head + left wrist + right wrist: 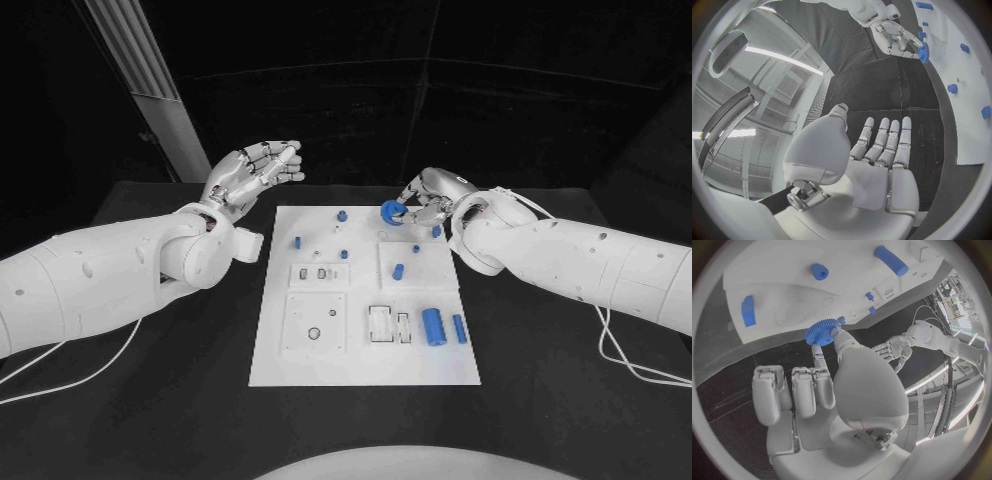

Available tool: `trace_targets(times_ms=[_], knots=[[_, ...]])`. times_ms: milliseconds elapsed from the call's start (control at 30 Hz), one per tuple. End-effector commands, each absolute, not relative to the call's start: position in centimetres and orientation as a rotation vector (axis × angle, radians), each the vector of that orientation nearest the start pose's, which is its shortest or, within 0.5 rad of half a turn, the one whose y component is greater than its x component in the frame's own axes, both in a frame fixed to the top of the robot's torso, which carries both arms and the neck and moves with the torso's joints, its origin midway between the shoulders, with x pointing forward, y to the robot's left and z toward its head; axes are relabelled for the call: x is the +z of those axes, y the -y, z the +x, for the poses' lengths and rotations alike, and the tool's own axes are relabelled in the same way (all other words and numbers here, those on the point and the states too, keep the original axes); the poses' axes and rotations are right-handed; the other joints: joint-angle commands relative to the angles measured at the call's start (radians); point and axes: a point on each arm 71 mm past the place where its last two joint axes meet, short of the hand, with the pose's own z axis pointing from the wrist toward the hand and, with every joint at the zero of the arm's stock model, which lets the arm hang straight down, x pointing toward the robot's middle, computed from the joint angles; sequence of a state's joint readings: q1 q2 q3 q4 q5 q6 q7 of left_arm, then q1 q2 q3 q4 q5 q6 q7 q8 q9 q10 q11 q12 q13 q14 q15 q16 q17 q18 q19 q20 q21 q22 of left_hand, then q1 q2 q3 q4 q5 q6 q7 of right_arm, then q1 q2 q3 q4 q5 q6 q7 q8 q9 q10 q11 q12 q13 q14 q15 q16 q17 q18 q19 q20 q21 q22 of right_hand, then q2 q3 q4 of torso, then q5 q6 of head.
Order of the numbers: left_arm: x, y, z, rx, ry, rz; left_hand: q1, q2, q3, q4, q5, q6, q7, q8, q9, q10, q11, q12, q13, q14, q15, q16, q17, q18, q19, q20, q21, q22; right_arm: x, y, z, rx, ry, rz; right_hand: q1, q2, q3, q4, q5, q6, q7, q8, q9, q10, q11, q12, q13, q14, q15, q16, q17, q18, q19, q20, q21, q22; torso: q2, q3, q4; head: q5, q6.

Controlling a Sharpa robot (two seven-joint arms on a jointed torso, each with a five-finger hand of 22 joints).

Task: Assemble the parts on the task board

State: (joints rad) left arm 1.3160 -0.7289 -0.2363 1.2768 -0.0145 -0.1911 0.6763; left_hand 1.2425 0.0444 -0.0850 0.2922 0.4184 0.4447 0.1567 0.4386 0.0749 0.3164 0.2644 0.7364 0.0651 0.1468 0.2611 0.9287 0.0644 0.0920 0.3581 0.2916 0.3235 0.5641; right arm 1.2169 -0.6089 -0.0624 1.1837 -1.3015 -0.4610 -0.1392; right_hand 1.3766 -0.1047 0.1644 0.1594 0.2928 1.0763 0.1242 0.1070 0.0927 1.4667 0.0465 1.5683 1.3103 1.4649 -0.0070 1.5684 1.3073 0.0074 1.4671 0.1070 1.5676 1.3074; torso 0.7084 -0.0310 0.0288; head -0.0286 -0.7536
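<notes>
The white task board [361, 350] lies in the middle of the black table, with small blue parts on it. My right hand [428, 198] is at the board's far right corner and pinches a blue gear [389, 209] between thumb and a finger. The right wrist view shows that gear [823, 331] just off the board's edge [786, 335]. My left hand [254, 172] is raised off the board's far left corner, fingers apart, holding nothing. In the left wrist view its fingers [882, 142] stretch out over the table, with the right hand [895, 37] and gear [924, 51] beyond.
Two blue cylinders [433, 323] lie near the board's right edge. Small blue pegs [342, 215] stand at the far end, and one blue peg [395, 270] stands on a white square block. A slanted pale post [152, 85] rises behind the left hand.
</notes>
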Motion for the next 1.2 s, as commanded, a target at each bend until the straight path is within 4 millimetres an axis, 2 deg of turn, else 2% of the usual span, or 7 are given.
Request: trace_targets(times_ms=[33, 467, 600, 700, 900, 1033, 1200], knots=[[-16.9, -22.4, 52.4, -1.686, -1.165, -0.736, 0.0, 0.008, -0.005, 0.0, 0.002, -0.005, 0.138, 0.005, -0.001, -0.005, 0.0, 0.003, -0.001, -0.004, 0.0, -0.006, 0.0, -0.006, -0.006, -0.001, -0.007, -0.001, -19.1, 18.0, 54.7, 0.608, -1.552, 0.096, 0.0, 0.005, 0.003, -0.007, 0.0, 0.011, -0.004, -0.001, -0.001, 0.104, 0.008, 0.003, 0.261, 0.106, 0.004, 0.002, 0.263, -0.007, 0.104, -0.001, 0.003, 0.263, 0.001, 0.0006, 0.0007, 0.002, 0.001], [-16.9, -22.3, 52.4, -1.686, -1.165, -0.736, 0.001, 0.009, -0.007, 0.0, 0.002, -0.006, 0.138, 0.008, -0.001, -0.006, 0.001, 0.003, 0.0, -0.005, 0.0, -0.006, 0.0, -0.006, -0.008, -0.001, -0.008, -0.002, -19.0, 12.9, 54.8, 0.679, -1.555, -0.003, 0.003, 0.008, 0.008, -0.013, -0.003, 0.005, 0.0, -0.009, -0.004, 0.104, 0.011, 0.003, 0.261, 0.106, 0.008, 0.002, 0.263, -0.007, 0.104, 0.002, 0.003, 0.263, 0.003, 0.0015, 0.003, 0.011, 0.002], [-16.9, -22.4, 52.4, -1.686, -1.165, -0.736, 0.001, 0.009, -0.007, 0.0, 0.002, -0.007, 0.138, 0.008, -0.001, -0.006, 0.001, 0.004, 0.0, -0.005, 0.0, -0.006, 0.0, -0.006, -0.008, -0.001, -0.008, -0.002, -19.0, 11.5, 55.0, 0.688, -1.549, -0.036, 0.005, 0.009, 0.01, -0.016, -0.004, 0.002, 0.001, -0.012, -0.005, 0.104, 0.012, 0.003, 0.261, 0.106, 0.01, 0.002, 0.263, -0.007, 0.104, 0.003, 0.003, 0.263, 0.003, 0.002, 0.0001, 0.021, 0.002], [-16.9, -22.4, 52.4, -1.686, -1.165, -0.736, 0.001, 0.009, -0.007, 0.0, 0.002, -0.007, 0.138, 0.008, -0.001, -0.006, 0.001, 0.004, 0.0, -0.005, 0.0, -0.006, 0.0, -0.006, -0.008, -0.001, -0.008, -0.002, -19.0, 10.6, 55.1, 0.692, -1.541, -0.059, 0.006, 0.01, 0.011, -0.017, -0.004, 0.002, 0.001, -0.013, -0.006, 0.104, 0.013, 0.003, 0.261, 0.106, 0.01, 0.002, 0.263, -0.007, 0.104, 0.004, 0.003, 0.263, 0.003, 0.0017, 0.0005, 0.033, 0.003], [-16.9, -22.3, 52.4, -1.687, -1.165, -0.736, 0.001, 0.009, -0.007, 0.0, 0.002, -0.007, 0.138, 0.008, -0.001, -0.006, 0.001, 0.004, 0.0, -0.005, 0.0, -0.006, 0.0, -0.006, -0.008, -0.001, -0.008, -0.002, -19.0, 9.7, 55.2, 0.692, -1.533, -0.084, 0.007, 0.01, 0.012, -0.018, -0.004, 0.002, 0.002, -0.014, -0.006, 0.104, 0.013, 0.003, 0.261, 0.106, 0.01, 0.002, 0.263, -0.007, 0.104, 0.004, 0.003, 0.263, 0.002, 0.0005, 0.0012, 0.062, 0.001], [-16.9, -22.3, 52.4, -1.687, -1.165, -0.735, 0.001, 0.009, -0.007, 0.0, 0.002, -0.007, 0.138, 0.008, -0.001, -0.006, 0.001, 0.004, 0.0, -0.005, 0.0, -0.006, 0.0, -0.006, -0.008, -0.001, -0.008, -0.002, -19.1, 9.4, 55.3, 0.684, -1.536, -0.092, 0.007, 0.01, 0.012, -0.018, -0.004, 0.002, 0.002, -0.014, -0.006, 0.104, 0.013, 0.003, 0.261, 0.106, 0.01, 0.002, 0.263, -0.007, 0.104, 0.004, 0.003, 0.263, 0.002, 0.0008, 0.0, 0.067, 0.001], [-16.9, -22.3, 52.4, -1.688, -1.164, -0.735, 0.001, 0.009, -0.007, 0.0, 0.002, -0.007, 0.138, 0.008, -0.001, -0.006, 0.001, 0.004, 0.0, -0.005, 0.0, -0.006, 0.0, -0.006, -0.008, -0.001, -0.008, -0.002, -19.3, 9.3, 55.5, 0.663, -1.559, -0.097, 0.006, 0.011, 0.013, -0.018, -0.006, 0.0, 0.003, -0.016, -0.007, 0.104, 0.014, 0.003, 0.261, 0.106, 0.011, 0.002, 0.263, -0.007, 0.104, 0.005, 0.003, 0.263, 0.001, 0.0003, 0.0016, 0.069, -0.005]])
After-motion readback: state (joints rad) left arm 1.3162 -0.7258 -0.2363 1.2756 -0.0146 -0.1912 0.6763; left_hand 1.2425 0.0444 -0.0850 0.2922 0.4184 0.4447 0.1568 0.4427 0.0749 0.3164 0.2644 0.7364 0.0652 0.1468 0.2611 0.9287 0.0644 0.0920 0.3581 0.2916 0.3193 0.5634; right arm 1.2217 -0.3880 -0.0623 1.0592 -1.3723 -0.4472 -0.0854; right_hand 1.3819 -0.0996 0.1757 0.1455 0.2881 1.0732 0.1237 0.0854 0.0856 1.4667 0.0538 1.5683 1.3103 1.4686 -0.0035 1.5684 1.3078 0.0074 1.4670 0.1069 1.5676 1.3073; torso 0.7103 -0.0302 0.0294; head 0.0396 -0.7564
